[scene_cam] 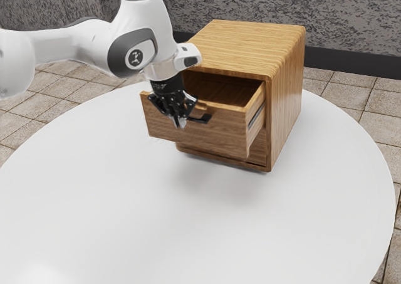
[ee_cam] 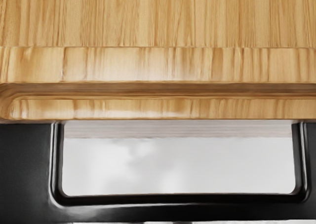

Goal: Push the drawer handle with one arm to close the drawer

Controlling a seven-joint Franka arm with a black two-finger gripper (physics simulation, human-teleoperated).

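The gripper [scene_cam: 180, 122] points down in front of the wooden drawer [scene_cam: 213, 130], its fingertips together at the outer side of the black handle [scene_cam: 202, 118]. Pulled partway out of its cabinet, the drawer shows its hollow inside. In the wrist view, the handle [ee_cam: 177, 204] is a wide black bar below the pale wood, joined to the drawer front at both ends. The gripper covers part of the handle in the exterior view, and whether they touch I cannot tell.
The wooden cabinet [scene_cam: 250, 46] stands toward the far side of the round white table [scene_cam: 188, 227]. Its boxy body rises behind the drawer. Tiled floor [scene_cam: 351, 99] and a grey patterned wall [scene_cam: 250, 2] lie beyond the table.
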